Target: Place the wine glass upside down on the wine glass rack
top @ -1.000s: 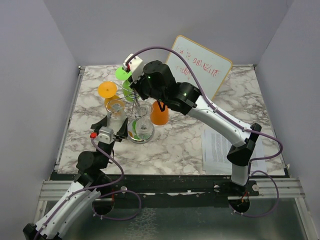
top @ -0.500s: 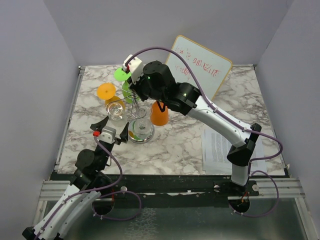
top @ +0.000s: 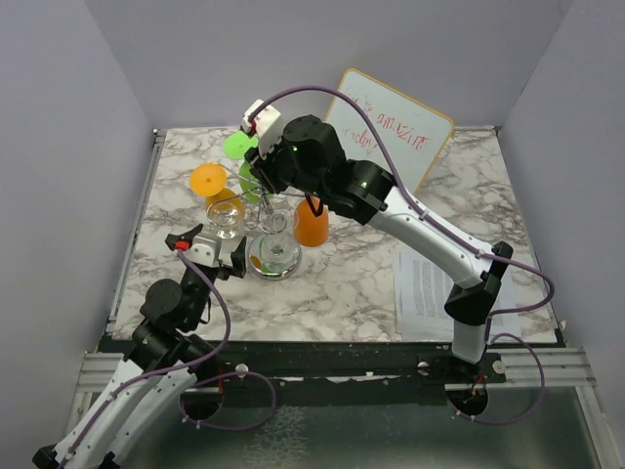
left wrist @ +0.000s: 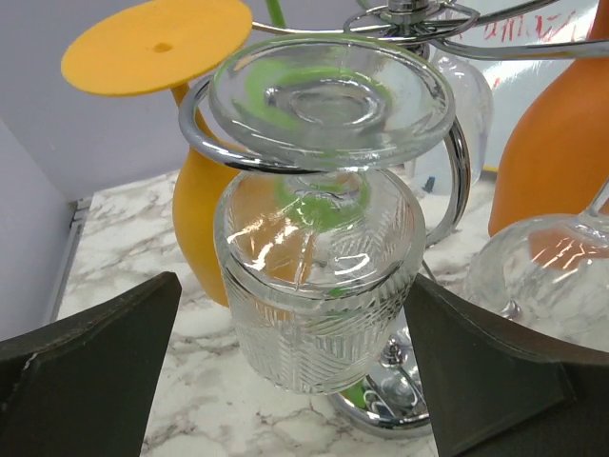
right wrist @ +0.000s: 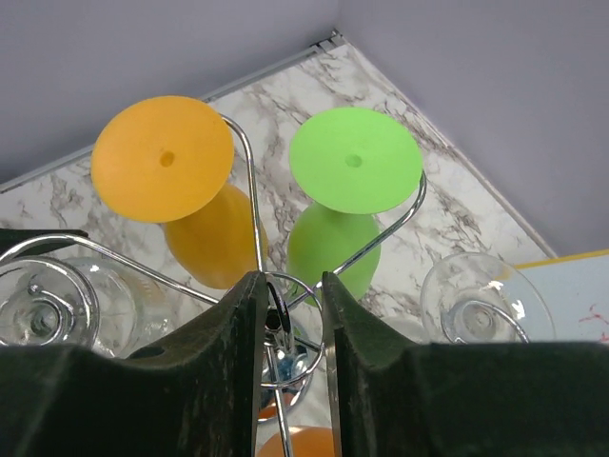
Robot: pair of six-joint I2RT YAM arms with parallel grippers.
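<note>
The clear cut-pattern wine glass (left wrist: pixel 319 286) hangs upside down with its foot resting in a loop of the silver wire wine glass rack (left wrist: pixel 195 143). In the top view the glass (top: pixel 226 217) hangs at the rack's near-left side, above the chrome base (top: pixel 273 264). My left gripper (left wrist: pixel 293 286) is open and empty. Its jaws stand wide on either side of the bowl without touching it, and in the top view the gripper (top: pixel 205 249) is just in front of the glass. My right gripper (right wrist: pixel 288 295) is opening around the ring at the top of the rack's post (right wrist: pixel 285 328).
An orange glass (top: pixel 210 178) and a green glass (top: pixel 237 145) hang upside down on the far arms. Another clear glass (left wrist: pixel 552 276) hangs at the right. An orange cup (top: pixel 312 223) is beside the rack. A whiteboard (top: pixel 391 132) leans at the back and a paper sheet (top: pixel 430 288) lies at the right.
My left gripper was around the clear glass, then opened wider. The glass stays hanging on the rack. The right gripper has begun to open.
</note>
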